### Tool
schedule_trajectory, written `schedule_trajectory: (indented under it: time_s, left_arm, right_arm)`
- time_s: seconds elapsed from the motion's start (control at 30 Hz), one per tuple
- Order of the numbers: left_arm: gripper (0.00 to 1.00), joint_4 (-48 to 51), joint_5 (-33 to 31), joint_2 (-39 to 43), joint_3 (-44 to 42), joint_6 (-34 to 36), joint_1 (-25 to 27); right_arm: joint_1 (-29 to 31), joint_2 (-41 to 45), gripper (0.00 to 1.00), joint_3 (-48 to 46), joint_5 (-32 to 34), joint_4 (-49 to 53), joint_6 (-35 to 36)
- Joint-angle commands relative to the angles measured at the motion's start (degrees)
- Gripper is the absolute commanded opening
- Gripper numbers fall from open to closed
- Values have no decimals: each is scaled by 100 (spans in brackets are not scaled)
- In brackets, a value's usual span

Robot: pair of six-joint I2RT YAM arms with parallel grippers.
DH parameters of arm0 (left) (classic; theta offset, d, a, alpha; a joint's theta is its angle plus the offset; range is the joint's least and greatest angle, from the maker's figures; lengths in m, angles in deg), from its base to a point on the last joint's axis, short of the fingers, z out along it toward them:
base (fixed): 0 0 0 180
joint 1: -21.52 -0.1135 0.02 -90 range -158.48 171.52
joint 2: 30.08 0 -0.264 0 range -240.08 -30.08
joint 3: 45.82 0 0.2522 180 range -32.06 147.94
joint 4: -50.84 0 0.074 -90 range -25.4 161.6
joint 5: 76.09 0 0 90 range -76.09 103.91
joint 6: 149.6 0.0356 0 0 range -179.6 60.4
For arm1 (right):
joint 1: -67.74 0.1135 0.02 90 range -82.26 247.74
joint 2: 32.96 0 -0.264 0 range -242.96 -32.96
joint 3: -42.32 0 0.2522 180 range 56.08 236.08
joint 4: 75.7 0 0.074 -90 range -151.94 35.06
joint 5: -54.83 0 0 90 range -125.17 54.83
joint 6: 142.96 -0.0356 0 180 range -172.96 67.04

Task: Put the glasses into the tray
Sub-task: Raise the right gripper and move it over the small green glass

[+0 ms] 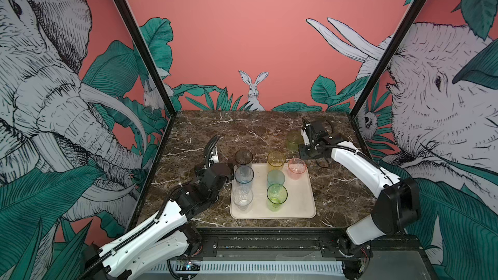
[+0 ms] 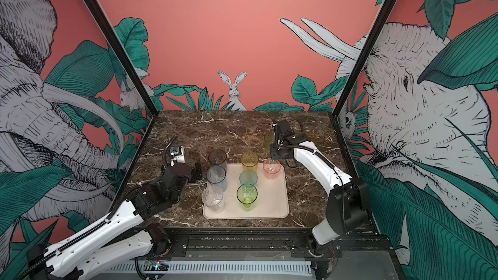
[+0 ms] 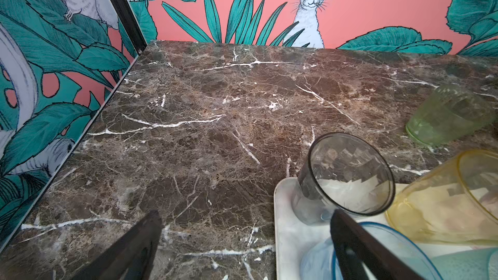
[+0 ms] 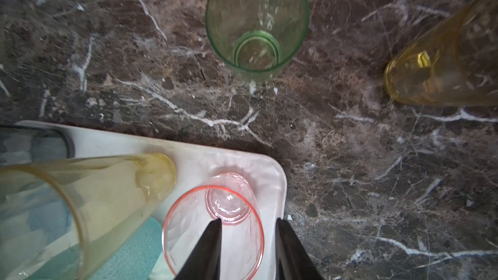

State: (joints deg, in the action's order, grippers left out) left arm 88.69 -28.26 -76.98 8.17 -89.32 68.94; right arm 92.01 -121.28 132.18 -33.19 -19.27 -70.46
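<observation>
The cream tray (image 1: 299,200) holds several upright glasses: smoky grey (image 1: 243,157), blue (image 1: 244,175), clear (image 1: 243,197), yellow (image 1: 276,160), teal (image 1: 275,177), tall green (image 1: 277,196) and pink (image 1: 297,168). A short green glass (image 4: 257,22) and an amber glass (image 4: 444,71) stand on the marble behind the tray's far right corner. My right gripper (image 4: 248,221) hangs open over the pink glass (image 4: 215,227), both fingers above its rim, neither pressing the wall. My left gripper (image 3: 245,214) is wide open at the tray's left edge, holding nothing.
The marble table (image 1: 336,189) ends at printed walls on the left, back and right. Black frame posts (image 1: 140,49) rise at the back corners. The right arm (image 1: 358,168) reaches over the table's right side and hides the amber glass in both top views.
</observation>
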Motion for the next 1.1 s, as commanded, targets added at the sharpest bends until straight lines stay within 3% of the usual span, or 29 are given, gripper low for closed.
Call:
schedule_trajectory:
  time_s: [0.0, 0.27, 0.73, 1.07]
  left_arm:
    - [99, 78, -98, 60, 38, 17, -34]
    - [99, 86, -107, 48, 138, 86, -40]
    - [99, 148, -107, 127, 172, 97, -39]
    - [99, 130, -94, 181, 84, 52, -40]
  right_arm:
    - [-5, 99, 38, 389, 263, 196, 265]
    - [-247, -198, 41, 1136, 277, 1, 447]
    - [-567, -1908, 49, 2637, 111, 197, 402]
    - [-736, -2702, 55, 3085, -106, 199, 391]
